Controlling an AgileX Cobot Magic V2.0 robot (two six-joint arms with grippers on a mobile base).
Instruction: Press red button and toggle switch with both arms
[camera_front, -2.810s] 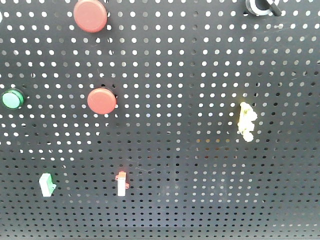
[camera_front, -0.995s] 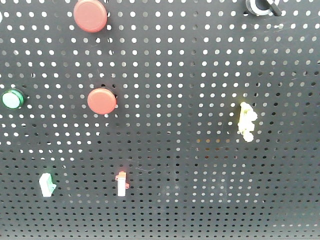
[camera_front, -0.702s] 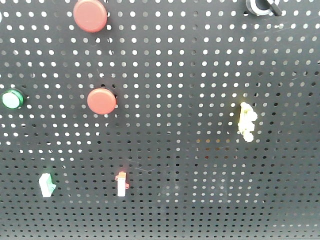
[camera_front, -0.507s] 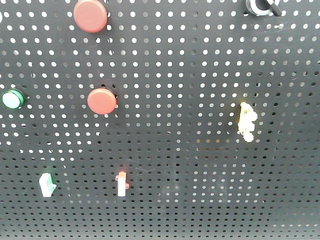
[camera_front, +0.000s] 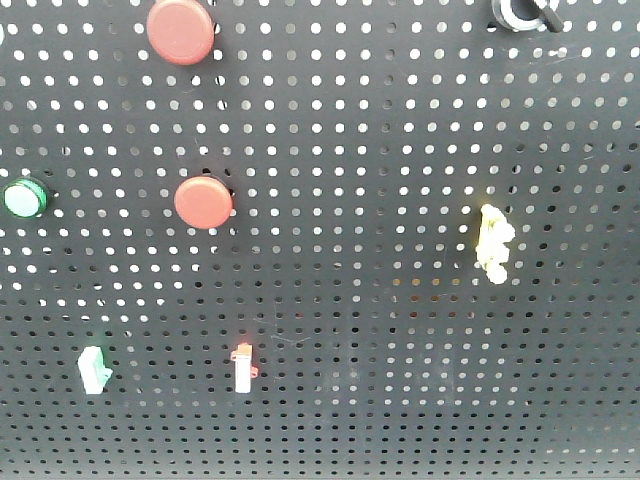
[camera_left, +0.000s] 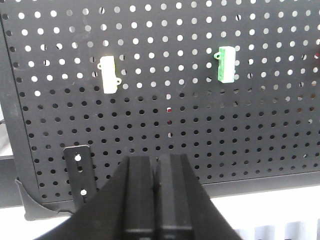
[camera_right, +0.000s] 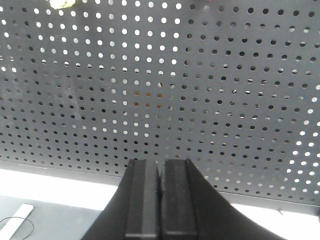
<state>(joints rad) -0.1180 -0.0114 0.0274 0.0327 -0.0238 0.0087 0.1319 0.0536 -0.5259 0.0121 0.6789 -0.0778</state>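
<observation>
facing pegboard (camera_front: 400, 150), both claws closed

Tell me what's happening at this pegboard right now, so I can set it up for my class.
Nothing is being touched yet. A black pegboard carries two red buttons, a green button and small toggle switches. The left gripper and the right gripper both sit with fingers closed, low in front of the board and clear of it. The left wrist view faces a white switch and a green switch.
</observation>
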